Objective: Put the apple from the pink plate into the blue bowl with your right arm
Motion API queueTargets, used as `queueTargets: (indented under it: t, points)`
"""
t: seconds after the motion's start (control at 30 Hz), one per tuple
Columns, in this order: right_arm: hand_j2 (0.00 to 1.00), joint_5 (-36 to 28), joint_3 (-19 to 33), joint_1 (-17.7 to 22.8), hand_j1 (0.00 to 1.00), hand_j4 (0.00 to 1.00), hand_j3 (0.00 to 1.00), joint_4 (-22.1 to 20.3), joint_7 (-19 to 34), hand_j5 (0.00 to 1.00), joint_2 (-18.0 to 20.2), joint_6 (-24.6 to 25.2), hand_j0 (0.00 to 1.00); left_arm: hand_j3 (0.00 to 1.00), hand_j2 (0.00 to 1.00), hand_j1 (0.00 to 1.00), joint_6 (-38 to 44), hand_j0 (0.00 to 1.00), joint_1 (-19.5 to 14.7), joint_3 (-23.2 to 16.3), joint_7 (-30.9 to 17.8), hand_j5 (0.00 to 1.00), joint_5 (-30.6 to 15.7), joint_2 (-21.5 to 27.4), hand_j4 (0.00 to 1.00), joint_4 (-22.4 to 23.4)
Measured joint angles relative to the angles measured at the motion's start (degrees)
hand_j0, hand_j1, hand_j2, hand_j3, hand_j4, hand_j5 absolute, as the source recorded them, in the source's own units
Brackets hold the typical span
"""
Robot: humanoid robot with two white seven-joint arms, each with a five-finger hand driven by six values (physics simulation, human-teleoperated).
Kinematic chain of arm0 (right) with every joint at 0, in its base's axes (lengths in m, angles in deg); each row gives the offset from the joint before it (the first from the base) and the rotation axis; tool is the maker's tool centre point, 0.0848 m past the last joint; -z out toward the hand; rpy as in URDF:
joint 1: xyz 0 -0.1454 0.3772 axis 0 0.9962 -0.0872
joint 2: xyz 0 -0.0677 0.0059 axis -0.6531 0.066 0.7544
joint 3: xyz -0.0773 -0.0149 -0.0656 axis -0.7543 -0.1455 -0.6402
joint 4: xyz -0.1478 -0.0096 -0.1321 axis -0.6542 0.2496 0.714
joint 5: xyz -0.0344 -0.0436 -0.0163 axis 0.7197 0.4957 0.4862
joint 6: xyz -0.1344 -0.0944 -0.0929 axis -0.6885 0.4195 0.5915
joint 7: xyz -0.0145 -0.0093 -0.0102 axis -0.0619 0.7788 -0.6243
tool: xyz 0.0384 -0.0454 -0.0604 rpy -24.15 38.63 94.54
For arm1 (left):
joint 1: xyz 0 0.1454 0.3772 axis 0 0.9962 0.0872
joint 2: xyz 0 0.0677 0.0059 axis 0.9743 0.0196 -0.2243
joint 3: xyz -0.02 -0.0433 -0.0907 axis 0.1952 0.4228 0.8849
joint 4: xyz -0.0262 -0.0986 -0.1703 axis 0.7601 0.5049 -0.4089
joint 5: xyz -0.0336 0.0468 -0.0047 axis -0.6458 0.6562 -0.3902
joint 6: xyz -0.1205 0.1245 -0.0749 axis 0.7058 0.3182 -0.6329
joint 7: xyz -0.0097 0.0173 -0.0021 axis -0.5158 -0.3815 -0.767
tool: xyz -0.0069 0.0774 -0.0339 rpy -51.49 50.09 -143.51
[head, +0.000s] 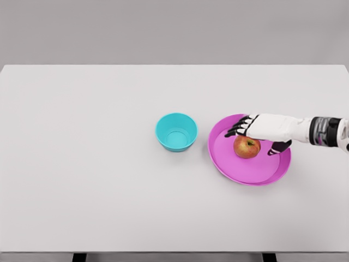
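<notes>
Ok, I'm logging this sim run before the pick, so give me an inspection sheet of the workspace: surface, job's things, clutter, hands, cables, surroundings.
Surface: white table, flat.
Job's things: apple upright on the pink plate; blue bowl left of the plate, apart from it, holding nothing.
Clutter: nothing seen.
Hands: right hand over the plate, above the apple, fingers spread, thumb at the apple's right side; a closed grasp is not visible. Left hand not in view.
Cables: nothing seen.
Surroundings: plain grey wall behind the table; dark table legs at the bottom edge.
</notes>
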Motion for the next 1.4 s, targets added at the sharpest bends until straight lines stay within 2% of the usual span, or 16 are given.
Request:
queueTargets:
  t: [0.1, 0.13, 0.2, 0.27, 0.33, 0.6, 0.83, 1.4]
  points:
    - [0.98, -0.02, -0.77, 0.00, 0.98, 0.98, 0.98, 0.54, 0.00, 0.98, -0.13, 0.04, 0.98, 1.00, 1.00, 1.00, 0.00, 1.00, 0.00, 0.00, -0.02, 1.00, 0.01, 0.00, 1.00, 0.00]
    - [0.95, -0.01, -0.98, 0.00, 0.95, 0.95, 0.95, 0.75, 0.00, 0.95, -0.15, 0.06, 0.95, 1.00, 1.00, 1.00, 0.00, 1.00, 0.00, 0.00, -0.02, 1.00, 0.00, 0.00, 1.00, 0.00]
    - [0.69, 0.01, -1.30, 0.00, 0.69, 0.69, 0.69, 1.01, 0.00, 0.69, -0.17, 0.05, 0.69, 1.00, 1.00, 1.00, 0.00, 1.00, 0.00, 0.00, -0.01, 1.00, 0.00, 0.00, 1.00, 0.00]
    - [0.51, -0.23, -1.47, 0.00, 0.51, 0.51, 0.51, 1.08, -0.13, 0.51, -0.18, 0.19, 0.51, 1.00, 1.00, 1.00, 0.00, 1.00, 0.00, 0.00, -0.01, 1.00, 0.00, 0.00, 1.00, 0.00]
    - [0.44, -0.47, -1.54, 0.00, 0.44, 0.44, 0.44, 1.08, -0.25, 0.44, -0.19, 0.32, 0.44, 1.00, 1.00, 1.00, 0.00, 1.00, 0.00, 0.00, -0.01, 1.00, 0.01, 0.00, 1.00, 0.00]
    - [0.42, -0.08, -1.24, -1.41, 0.42, 0.42, 0.42, 0.91, -0.03, 0.42, -0.10, 0.06, 0.42, 1.00, 1.00, 1.00, 0.00, 1.00, 0.00, 0.00, 0.01, 1.00, -0.01, 0.00, 1.00, -0.01]
    - [0.42, -0.34, -0.90, -6.33, 0.42, 0.42, 0.42, 0.72, 0.00, 0.42, -0.30, 0.07, 0.42, 1.00, 1.00, 1.00, 0.00, 1.00, 0.00, 0.00, 0.00, 1.00, -0.02, 0.00, 1.00, 0.00]
    - [0.41, 0.16, -1.10, -10.63, 0.41, 0.41, 0.41, 1.28, 0.01, 0.41, -12.22, 0.84, 0.41, 1.00, 1.00, 1.00, 0.00, 1.00, 0.00, 0.00, -0.02, 1.00, -0.01, 0.00, 1.00, 0.01]
